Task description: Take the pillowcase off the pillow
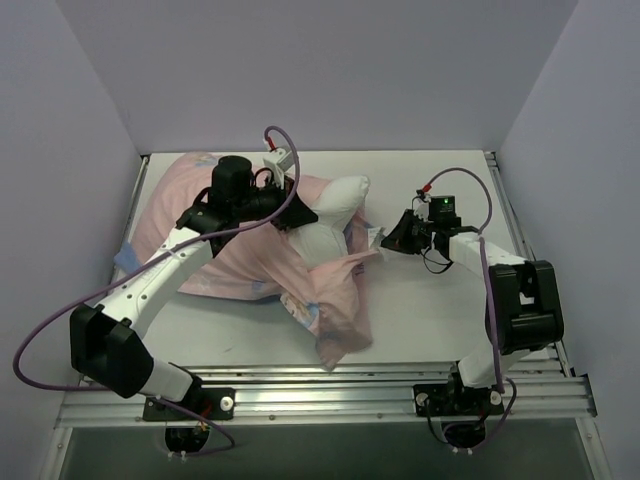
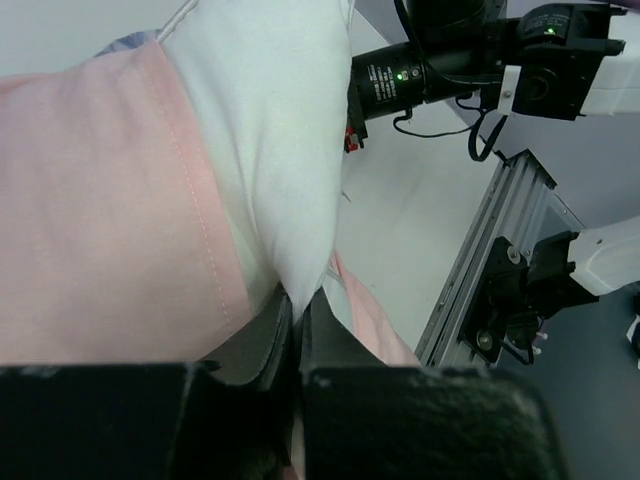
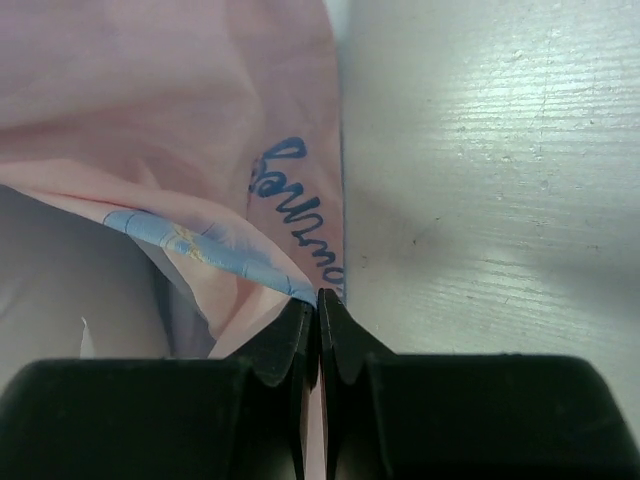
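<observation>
The pillowcase [image 1: 250, 255] lies inside out, pale pink with blue edges, bunched across the left and middle of the table. The white pillow [image 1: 338, 205] sticks out of its right end. My left gripper [image 1: 292, 218] is shut on a fold of the pillow; the left wrist view shows white fabric [image 2: 280, 130] pinched at the jaw tips [image 2: 298, 305], with pink pillowcase [image 2: 90, 220] beside it. My right gripper [image 1: 385, 238] is shut on the pillowcase's edge; the right wrist view shows the blue hem meeting the jaw tips [image 3: 318, 298] and pink cloth [image 3: 180, 120] with blue writing.
The white table [image 3: 500, 150] is walled at the back and both sides. An aluminium rail [image 1: 350, 385] with the arm bases runs along the near edge. The right arm [image 2: 470, 60] and the rail [image 2: 480, 260] show in the left wrist view.
</observation>
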`<state>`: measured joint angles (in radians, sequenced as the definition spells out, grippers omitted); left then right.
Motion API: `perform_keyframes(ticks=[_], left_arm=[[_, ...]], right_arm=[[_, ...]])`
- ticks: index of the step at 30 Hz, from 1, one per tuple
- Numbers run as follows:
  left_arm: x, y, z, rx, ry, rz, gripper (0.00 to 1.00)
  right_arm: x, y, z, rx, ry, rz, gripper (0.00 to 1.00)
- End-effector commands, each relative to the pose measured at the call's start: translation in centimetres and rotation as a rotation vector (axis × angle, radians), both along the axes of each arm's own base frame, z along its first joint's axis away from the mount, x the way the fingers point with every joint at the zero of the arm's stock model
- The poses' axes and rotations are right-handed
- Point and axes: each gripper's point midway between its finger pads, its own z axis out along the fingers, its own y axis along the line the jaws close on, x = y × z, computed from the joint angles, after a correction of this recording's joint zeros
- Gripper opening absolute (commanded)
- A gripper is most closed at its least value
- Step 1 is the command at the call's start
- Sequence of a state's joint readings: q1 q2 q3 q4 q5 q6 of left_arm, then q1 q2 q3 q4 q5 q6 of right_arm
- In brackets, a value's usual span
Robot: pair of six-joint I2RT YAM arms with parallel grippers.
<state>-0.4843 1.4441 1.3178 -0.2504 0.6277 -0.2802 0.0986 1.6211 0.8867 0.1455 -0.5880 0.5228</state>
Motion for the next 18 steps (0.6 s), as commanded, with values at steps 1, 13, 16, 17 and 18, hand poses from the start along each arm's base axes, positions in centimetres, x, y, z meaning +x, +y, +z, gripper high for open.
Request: perform_keyframes(ticks=[1, 13, 16, 17, 18], left_arm=[[1.2, 0.8, 7.2, -0.137, -0.188, 0.057, 0.02], [9.7, -5.5, 0.0, -0.049, -0.047, 0.192, 0.02], [10.6, -5.7, -0.9, -0.03, -0.043, 0.214, 0.02], [10.9, -5.9, -1.2, -0.024, -0.045, 0.212, 0.02], [11.0, -6.0, -1.5, -0.016, -0.038, 0.208, 0.02]], right_arm=[[1.1, -4.2, -0.8, -0.176, -0.012, -0.084, 0.02], [-1.2, 3.0, 12.1, -0.303, -0.34, 0.063, 0.5], [-2.9, 5.6, 14.2, -0.295, -0.416, 0.157, 0.56], [-3.2, 6.6, 14.6, -0.293, -0.443, 0.187, 0.57], [-4.3, 8.3, 14.7, -0.288, -0.465, 0.244, 0.58]])
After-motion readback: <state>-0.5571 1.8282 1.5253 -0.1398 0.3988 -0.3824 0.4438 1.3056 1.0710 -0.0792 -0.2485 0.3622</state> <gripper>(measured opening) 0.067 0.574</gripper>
